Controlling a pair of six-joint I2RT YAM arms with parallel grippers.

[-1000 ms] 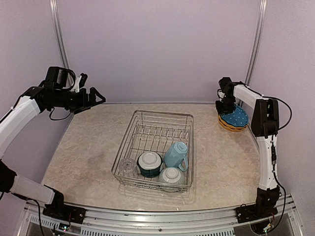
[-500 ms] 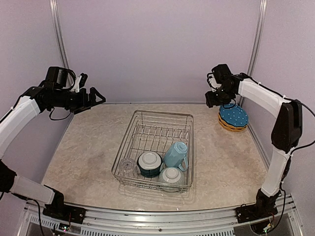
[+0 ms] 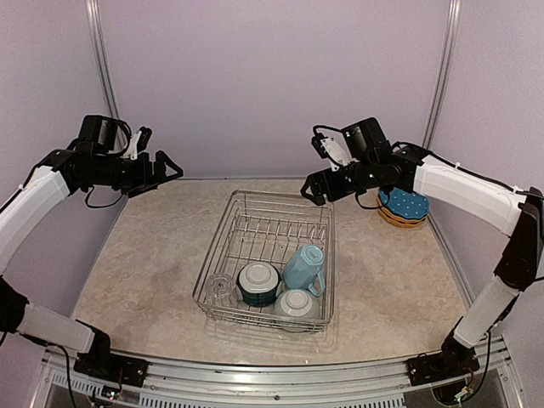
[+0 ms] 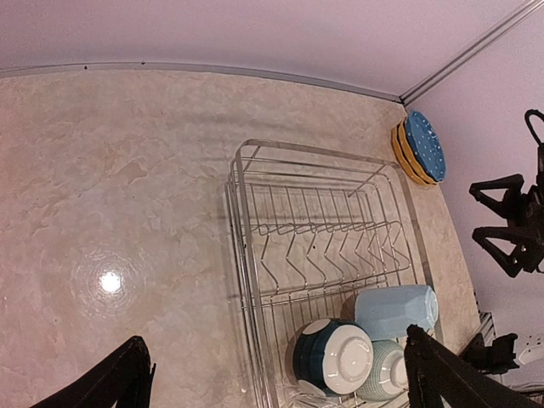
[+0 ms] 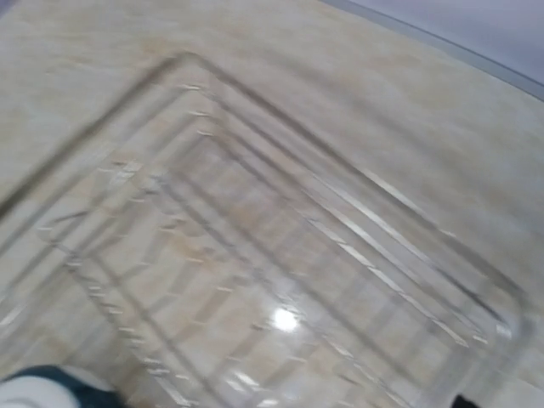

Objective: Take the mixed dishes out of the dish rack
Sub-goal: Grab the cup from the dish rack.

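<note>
The silver wire dish rack [image 3: 274, 228] stands mid-table. Its near end holds a clear glass [image 3: 219, 286], a dark teal bowl [image 3: 258, 282], a light blue mug [image 3: 303, 268] and a pale bowl [image 3: 296, 303]. The blue plate [image 3: 405, 202] lies on the yellow-orange plates [image 3: 396, 220] at the back right. My right gripper [image 3: 314, 189] is open and empty, above the rack's far right corner. My left gripper [image 3: 163, 173] is open and empty, high over the table's back left. The left wrist view shows the rack [image 4: 323, 238], bowl [image 4: 336, 357] and mug [image 4: 395, 310]. The right wrist view is blurred, showing the rack's wires [image 5: 280, 255].
Purple walls close the back and sides. The plate stack [image 4: 418, 149] sits in the back right corner by the wall. Bare marbled tabletop [image 3: 153, 263] lies to the left and right of the rack.
My right arm has swung left from the plate stack to above the rack's far right corner. My left arm and the dishes in the rack have not moved.
</note>
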